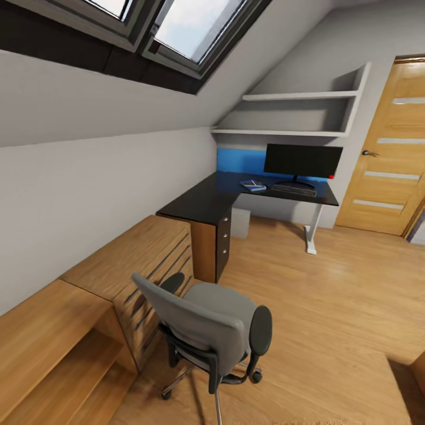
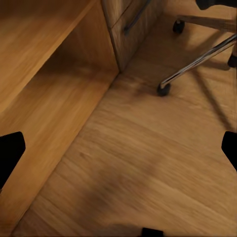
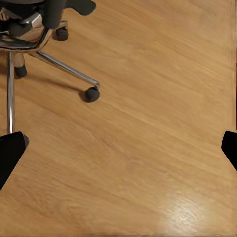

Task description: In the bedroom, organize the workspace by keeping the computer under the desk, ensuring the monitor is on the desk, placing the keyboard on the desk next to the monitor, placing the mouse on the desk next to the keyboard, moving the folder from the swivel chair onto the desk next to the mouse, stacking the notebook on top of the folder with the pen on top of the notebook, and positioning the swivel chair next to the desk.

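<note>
The grey swivel chair (image 1: 206, 327) stands on the wood floor with its seat bare, well short of the black L-shaped desk (image 1: 200, 206). On the desk's far wing stands the monitor (image 1: 303, 160), with the keyboard (image 1: 293, 190) in front of it and a blue folder (image 1: 254, 186) to the keyboard's left. Whatever lies on the folder is too small to tell; mouse, notebook and pen cannot be made out. The light grey computer (image 1: 240, 223) sits under the desk. My left gripper (image 2: 118, 150) and right gripper (image 3: 120, 150) hang open over the floor, each beside the chair's chrome base (image 3: 64, 66).
A low light-wood cabinet (image 1: 88, 283) with drawers and an open shelf (image 2: 44, 98) runs along the left wall under the sloped ceiling. A wooden door (image 1: 386, 147) is at the far right. Wall shelves (image 1: 295, 115) hang above the desk. Open floor (image 1: 330, 295) lies right of the chair.
</note>
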Controlling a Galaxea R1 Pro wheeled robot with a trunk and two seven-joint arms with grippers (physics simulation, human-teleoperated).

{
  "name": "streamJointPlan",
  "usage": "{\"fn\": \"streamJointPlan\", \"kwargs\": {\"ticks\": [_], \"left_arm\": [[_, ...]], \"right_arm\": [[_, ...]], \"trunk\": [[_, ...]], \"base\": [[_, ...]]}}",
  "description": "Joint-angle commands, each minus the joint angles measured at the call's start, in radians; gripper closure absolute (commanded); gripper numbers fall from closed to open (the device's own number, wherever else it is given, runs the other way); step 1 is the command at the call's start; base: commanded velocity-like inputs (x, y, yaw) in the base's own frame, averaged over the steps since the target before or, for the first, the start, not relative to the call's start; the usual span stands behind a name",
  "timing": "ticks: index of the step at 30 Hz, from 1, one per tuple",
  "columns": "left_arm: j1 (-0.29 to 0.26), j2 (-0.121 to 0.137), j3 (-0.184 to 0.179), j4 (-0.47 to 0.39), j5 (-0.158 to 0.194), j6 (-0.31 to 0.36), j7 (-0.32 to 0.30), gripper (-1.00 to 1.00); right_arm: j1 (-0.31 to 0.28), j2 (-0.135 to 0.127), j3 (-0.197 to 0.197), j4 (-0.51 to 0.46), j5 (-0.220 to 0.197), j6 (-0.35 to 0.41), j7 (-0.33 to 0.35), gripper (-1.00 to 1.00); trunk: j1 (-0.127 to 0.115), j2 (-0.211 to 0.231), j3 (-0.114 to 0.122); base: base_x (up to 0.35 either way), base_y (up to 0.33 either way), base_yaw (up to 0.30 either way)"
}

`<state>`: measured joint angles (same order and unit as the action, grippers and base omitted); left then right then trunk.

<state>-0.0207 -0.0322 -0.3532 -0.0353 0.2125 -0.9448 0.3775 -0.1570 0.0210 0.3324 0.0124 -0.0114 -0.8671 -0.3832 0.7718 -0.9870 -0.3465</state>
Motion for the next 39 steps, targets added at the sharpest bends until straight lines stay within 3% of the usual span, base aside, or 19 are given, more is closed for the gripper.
{"fn": "streamJointPlan", "kwargs": {"ticks": [1,39], "left_arm": [[0.000,0.000,-0.009,0.000,0.008,-0.002,0.002,-1.00],[-0.001,0.000,-0.008,0.000,0.008,-0.002,0.001,-1.00]], "right_arm": [[-0.001,0.000,0.009,0.001,-0.001,-0.001,-0.008,-1.00],[-0.001,0.000,0.011,0.001,-0.001,0.000,-0.007,-1.00]], "trunk": [[0.000,-0.001,-0.001],[0.000,-0.001,-0.001]], "base": [[0.000,0.228,-0.293],[-0.037,0.072,-0.293]]}}
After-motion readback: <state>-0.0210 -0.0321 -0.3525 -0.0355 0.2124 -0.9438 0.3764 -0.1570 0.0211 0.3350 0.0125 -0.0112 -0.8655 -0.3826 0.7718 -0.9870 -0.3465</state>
